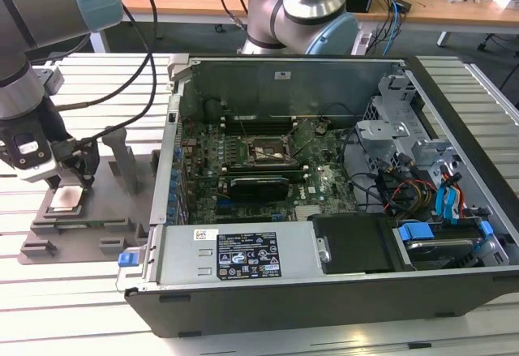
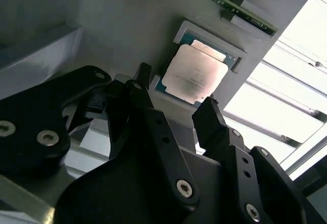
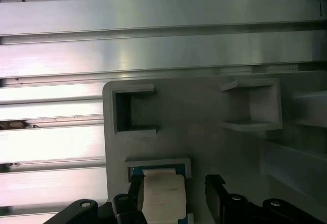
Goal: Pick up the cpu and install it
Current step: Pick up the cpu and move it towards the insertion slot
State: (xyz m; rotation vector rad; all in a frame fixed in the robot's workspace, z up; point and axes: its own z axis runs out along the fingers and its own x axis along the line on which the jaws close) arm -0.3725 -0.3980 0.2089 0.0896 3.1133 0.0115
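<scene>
The cpu [image 1: 66, 200] is a small square chip with a pale metal top. It lies flat in a raised pocket of the grey fixture tray [image 1: 105, 225] at the exterior view's left. My gripper [image 1: 71, 184] hangs just above it with its black fingers [image 2: 135, 89] spread apart. In the second wrist view the cpu [image 2: 196, 73] lies just beyond the gripper [image 2: 173, 99]. In the first wrist view the cpu [image 3: 162, 193] sits between the two fingers [image 3: 215, 185], nearer one than the other. The jaws are open and nothing is held.
An open computer case [image 1: 324, 275] fills the exterior view's middle and right, with the motherboard's cpu socket [image 1: 263, 155] inside among cables and drive bays. The tray carries upright grey posts [image 1: 122, 157] and empty pockets [image 3: 127, 112]. Everything rests on a slatted aluminium table [image 1: 65, 307].
</scene>
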